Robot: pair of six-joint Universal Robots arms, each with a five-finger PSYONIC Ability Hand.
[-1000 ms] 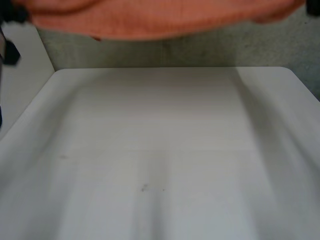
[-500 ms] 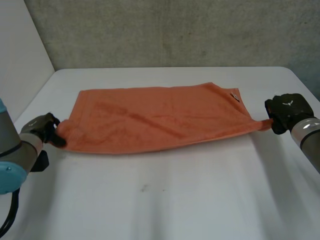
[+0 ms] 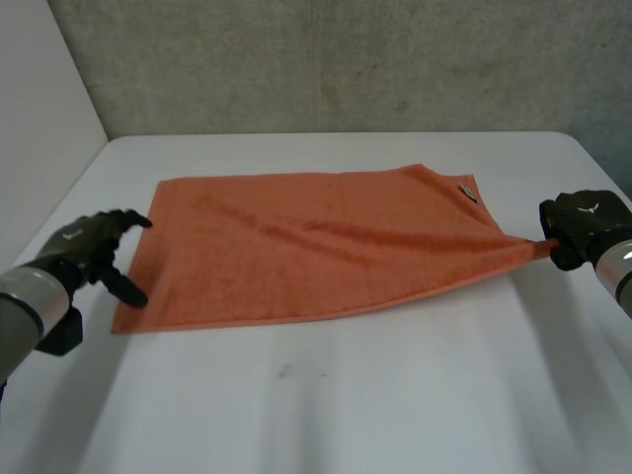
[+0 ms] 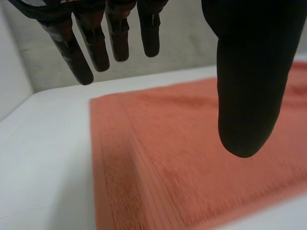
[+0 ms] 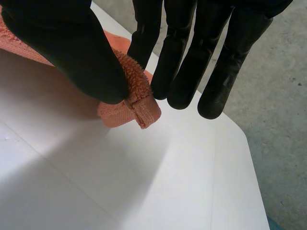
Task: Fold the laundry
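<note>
Leftmost, the left hand (image 3: 94, 247) hovers beside the near-left corner of the orange towel (image 3: 316, 242), fingers (image 4: 96, 43) spread and holding nothing. The towel lies flat across the white table (image 3: 326, 395). The right hand (image 3: 583, 225) pinches its near-right corner between thumb and fingers, probably to pull that edge taut for folding.

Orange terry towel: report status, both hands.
Left hand open above left edge of orange terry towel. Right hand pinching its right corner. Towel spread out, unfolded. Nothing in the way.
</note>
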